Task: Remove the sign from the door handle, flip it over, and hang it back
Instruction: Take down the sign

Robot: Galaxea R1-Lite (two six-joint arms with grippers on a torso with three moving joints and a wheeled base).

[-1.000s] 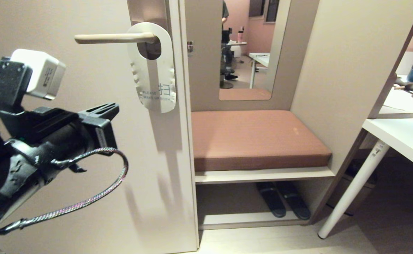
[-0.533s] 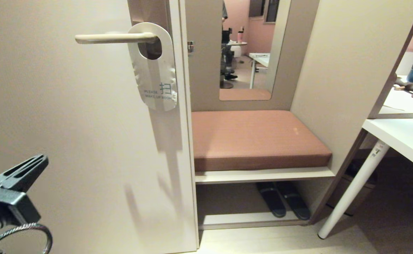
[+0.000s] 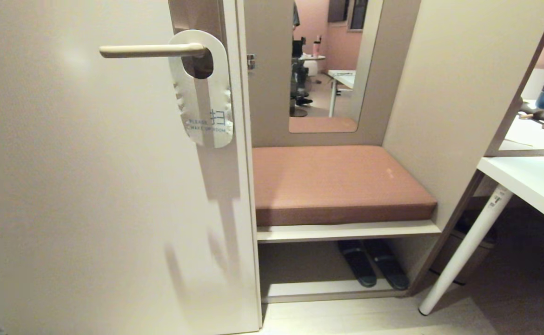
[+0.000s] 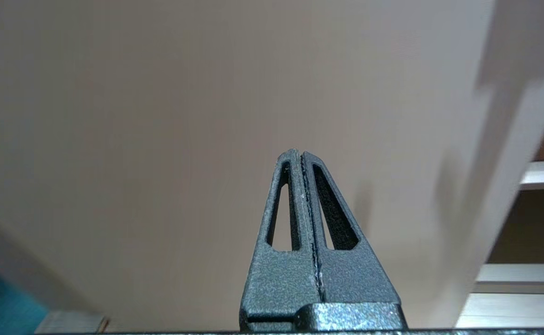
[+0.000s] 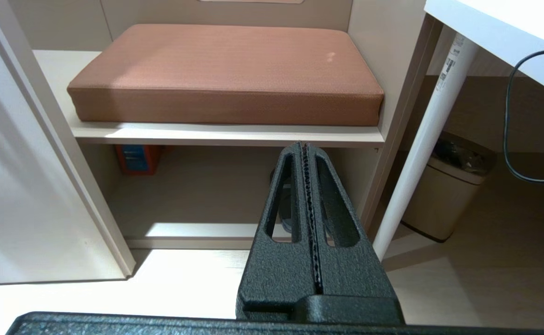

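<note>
Jaws together, wrist views only.

light: warm, dim indoor | shadows: soft on door [image 3: 90, 186] | left wrist: motion-blurred

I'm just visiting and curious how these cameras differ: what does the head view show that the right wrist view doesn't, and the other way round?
Only the head view shows the white oblong card sign hanging on the slim cream lever door handle, plus a tall mirror.

Only the right wrist view shows the black right gripper, shut and empty, a beige waste bin and an orange-and-blue box under the bench.

Both show the brown cushioned bench seat and the white round table leg.
</note>
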